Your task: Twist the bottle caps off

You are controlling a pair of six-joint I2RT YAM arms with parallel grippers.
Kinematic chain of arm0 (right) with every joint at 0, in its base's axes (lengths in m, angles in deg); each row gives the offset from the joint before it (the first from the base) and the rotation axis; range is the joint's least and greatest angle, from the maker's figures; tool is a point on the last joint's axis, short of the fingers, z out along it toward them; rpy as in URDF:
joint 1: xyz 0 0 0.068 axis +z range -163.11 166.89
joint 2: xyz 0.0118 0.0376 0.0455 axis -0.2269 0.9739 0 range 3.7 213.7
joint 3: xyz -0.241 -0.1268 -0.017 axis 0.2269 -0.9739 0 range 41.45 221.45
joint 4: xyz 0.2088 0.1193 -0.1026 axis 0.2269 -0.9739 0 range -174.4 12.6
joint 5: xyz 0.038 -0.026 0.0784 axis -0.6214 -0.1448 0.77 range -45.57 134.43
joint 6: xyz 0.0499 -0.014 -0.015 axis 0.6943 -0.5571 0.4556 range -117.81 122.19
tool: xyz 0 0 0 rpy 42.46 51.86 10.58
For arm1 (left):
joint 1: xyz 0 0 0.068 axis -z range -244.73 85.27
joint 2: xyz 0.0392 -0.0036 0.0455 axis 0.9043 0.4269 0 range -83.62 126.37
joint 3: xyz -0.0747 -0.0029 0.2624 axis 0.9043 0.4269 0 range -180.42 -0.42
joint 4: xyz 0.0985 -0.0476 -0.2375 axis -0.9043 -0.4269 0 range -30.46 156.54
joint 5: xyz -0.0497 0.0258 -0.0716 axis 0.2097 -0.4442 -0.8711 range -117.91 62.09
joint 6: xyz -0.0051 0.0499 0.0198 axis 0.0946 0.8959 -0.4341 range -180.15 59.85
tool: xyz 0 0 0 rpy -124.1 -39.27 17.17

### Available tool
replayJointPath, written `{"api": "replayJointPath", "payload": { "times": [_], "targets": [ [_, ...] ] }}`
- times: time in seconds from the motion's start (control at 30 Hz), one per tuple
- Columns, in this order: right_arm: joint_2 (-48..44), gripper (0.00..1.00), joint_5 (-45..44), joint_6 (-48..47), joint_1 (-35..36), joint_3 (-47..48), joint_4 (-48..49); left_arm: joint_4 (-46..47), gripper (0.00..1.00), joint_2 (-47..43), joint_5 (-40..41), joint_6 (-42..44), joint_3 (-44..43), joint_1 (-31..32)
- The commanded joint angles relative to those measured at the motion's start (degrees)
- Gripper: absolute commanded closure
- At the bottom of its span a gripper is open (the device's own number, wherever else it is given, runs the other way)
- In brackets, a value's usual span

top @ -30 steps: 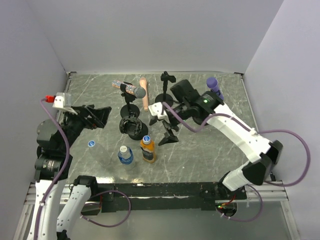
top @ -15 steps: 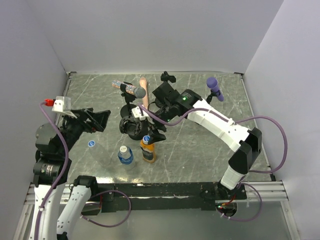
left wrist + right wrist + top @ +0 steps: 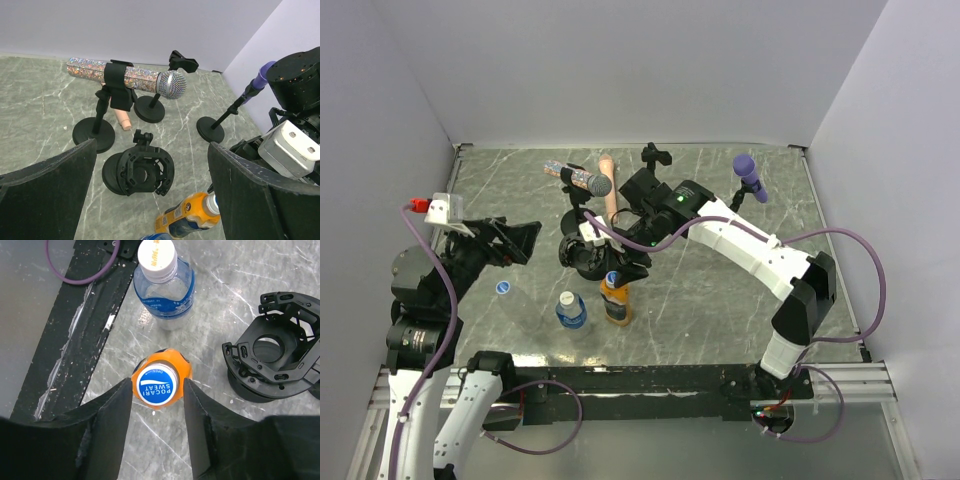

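An orange bottle [image 3: 616, 303] stands upright near the table's front, with a blue cap [image 3: 157, 384] marked POCARI SWEAT on it. My right gripper [image 3: 157, 382] hangs straight above it. Its fingers [image 3: 112, 415] flank the cap closely, and a thin gap shows on each side. To the left stands a clear-blue bottle [image 3: 165, 295] with a whitish cap [image 3: 157, 257]. A clear bottle with a blue cap [image 3: 503, 288] stands further left. My left gripper [image 3: 152, 145] is wide open and holds nothing, raised to the left of the bottles [image 3: 190, 212].
A black shock mount [image 3: 582, 252] sits just behind the orange bottle. Behind it are a glitter microphone [image 3: 578, 178] on a stand, a clip stand [image 3: 650, 160], a peach stick [image 3: 609, 190] and a purple microphone [image 3: 748, 175]. White walls enclose three sides.
My right arm came down a little to a spot above the orange bottle. Its jaws narrowed around the blue cap. The left arm stayed put.
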Motion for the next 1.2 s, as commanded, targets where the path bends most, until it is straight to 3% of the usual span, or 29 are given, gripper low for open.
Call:
{"api": "replayJointPath", "payload": {
  "times": [0.0,0.3,0.4,0.63,0.83,0.9,1.0,1.1,1.17],
  "targets": [
    [0.6,0.49,0.2,-0.5,0.5,2.5,-0.1,0.1,0.03,-0.8,0.3,0.2,-1.4,-0.1],
    [0.3,0.55,-0.7,0.3,1.0,0.8,1.2,0.2,0.03,-0.5,-1.7,0.3,-1.3,-0.1],
    [0.3,0.60,-0.8,0.3,1.1,0.7,1.4,0.3,0.03,-0.5,-2.4,0.4,-1.4,-0.1],
    [-0.7,0.91,0.0,2.1,1.0,0.2,2.0,0.7,0.03,-0.4,-5.8,1.1,-0.8,-0.1],
    [-6.1,0.96,9.6,11.0,-7.4,2.7,0.3,9.2,0.03,1.6,-22.2,-0.6,2.3,1.7],
    [-8.9,0.96,13.5,16.3,-11.8,2.1,1.7,18.9,0.03,3.1,-30.5,-4.4,5.0,3.1],
    [-13.9,0.97,16.9,24.3,-18.1,-1.0,5.6,32.1,0.03,5.6,-34.6,-8.4,8.2,6.3],
    [-19.8,0.96,17.0,34.1,-23.5,-6.2,13.7,37.6,0.03,9.1,-31.8,-5.3,8.3,13.7],
    [-22.7,0.96,16.4,40.3,-26.5,-8.5,17.5,35.3,0.03,11.7,-25.7,1.3,6.9,21.8]
  ]
}}
